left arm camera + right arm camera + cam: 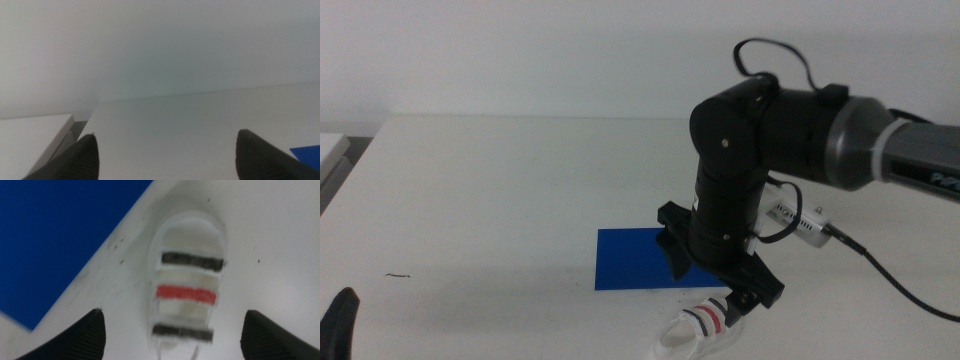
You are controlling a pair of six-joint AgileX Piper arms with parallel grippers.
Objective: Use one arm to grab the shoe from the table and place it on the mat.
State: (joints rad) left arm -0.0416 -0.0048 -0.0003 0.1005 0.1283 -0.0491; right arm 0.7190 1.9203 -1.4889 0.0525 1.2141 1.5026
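The right gripper [172, 330] has its jaws spread wide, one dark tip on either side of the shoe [186, 287], and neither tip touches it. From the wrist camera the shoe sits squarely between them: a white sole with a dark strap, a red strap in the middle, and another dark strap, the whole thing a bit blurred. It lies flat on the table [280, 230], sole down, straps up. The mat [55, 235] fills one corner of that picture, its straight edge running slantwise past the shoe with a strip of scuffed white table between them. So the shoe is near the mat but not on it.

From the overhead camera the right gripper [725, 300] points straight down over the shoe [698, 328], which rests close to the picture's bottom edge, just off the near right corner of the mat [635, 258]. The arm [800, 130] reaches in from the right, its black elbow bent high, the grey forearm behind it, a black cable looping above and another trailing off to the right across the table [490, 190]. The wrist partly covers the mat's right end.

The left gripper [342, 325] waits at the bottom left corner of the overhead picture. Its own camera shows the left gripper [167, 155] with jaws apart, holding nothing, white table beyond and a sliver of the mat [307, 155] at the edge.
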